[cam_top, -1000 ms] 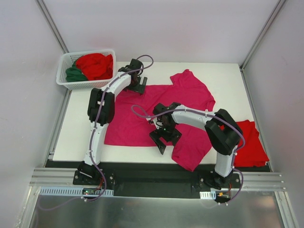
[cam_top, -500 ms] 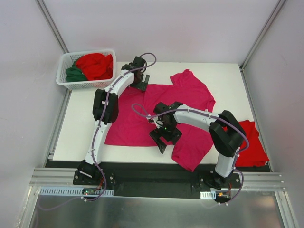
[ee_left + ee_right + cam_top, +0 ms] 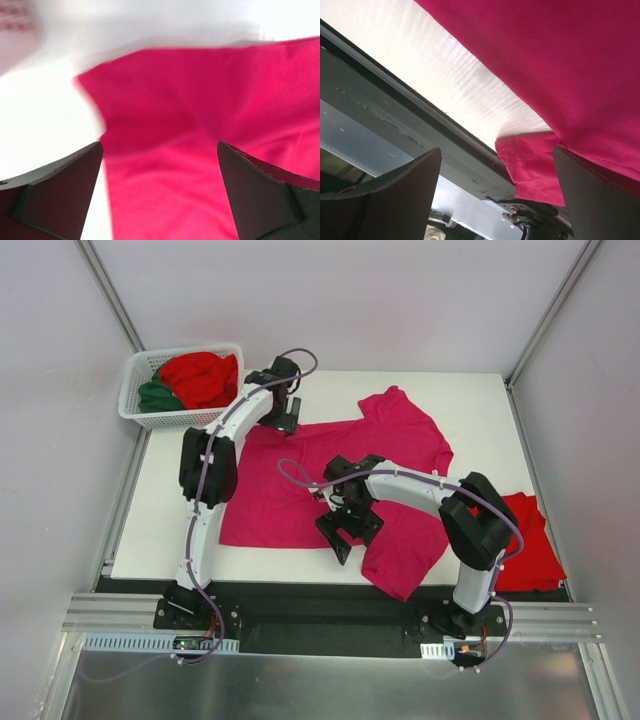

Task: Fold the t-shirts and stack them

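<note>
Both wide apart and gripping nothing: left fingers [image 3: 55, 195] over the table's [image 3: 150, 510] far-left part, right fingers [image 3: 395, 195] by its near edge. I find the magenta t-shirt [image 3: 280, 500] spread across the table's middle, a red t-shirt [image 3: 530, 545] at its right edge.

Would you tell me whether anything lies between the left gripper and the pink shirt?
Nothing visible does. The left gripper hangs open directly over the edge of the pink shirt, beside bare table; the wrist view shows only cloth and table below it.
</note>
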`<action>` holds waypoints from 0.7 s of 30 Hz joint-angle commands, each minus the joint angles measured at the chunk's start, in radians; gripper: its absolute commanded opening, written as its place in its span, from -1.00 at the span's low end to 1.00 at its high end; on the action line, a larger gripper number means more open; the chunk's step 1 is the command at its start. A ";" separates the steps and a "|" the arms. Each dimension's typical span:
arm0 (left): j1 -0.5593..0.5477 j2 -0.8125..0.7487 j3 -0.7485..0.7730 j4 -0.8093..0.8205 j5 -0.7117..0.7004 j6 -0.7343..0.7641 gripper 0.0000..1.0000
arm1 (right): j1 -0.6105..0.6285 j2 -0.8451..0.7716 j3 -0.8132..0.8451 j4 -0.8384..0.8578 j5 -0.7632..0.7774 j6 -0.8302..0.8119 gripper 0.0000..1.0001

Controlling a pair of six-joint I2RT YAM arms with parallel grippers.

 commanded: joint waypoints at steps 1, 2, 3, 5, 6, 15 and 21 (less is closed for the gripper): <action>0.011 -0.251 -0.085 -0.041 -0.129 -0.057 0.99 | 0.003 0.000 0.080 -0.019 0.008 -0.001 0.93; 0.028 -0.268 -0.100 -0.042 -0.133 -0.062 0.98 | 0.005 0.003 0.091 -0.024 0.008 -0.002 0.93; 0.037 -0.290 -0.111 -0.060 -0.127 -0.068 0.99 | 0.003 0.005 0.103 -0.029 0.006 -0.007 0.93; 0.077 -0.319 -0.142 -0.086 -0.129 -0.105 0.99 | 0.003 0.009 0.112 -0.032 0.006 -0.009 0.93; 0.089 -0.333 -0.149 -0.105 -0.143 -0.117 0.99 | 0.005 0.011 0.112 -0.035 0.006 -0.009 0.93; 0.271 -0.229 0.054 -0.299 0.050 -0.174 0.99 | 0.005 -0.017 0.049 -0.013 -0.011 -0.007 0.92; 0.261 -0.158 0.199 -0.285 0.089 -0.042 0.98 | 0.005 -0.015 0.036 -0.016 -0.021 -0.006 0.93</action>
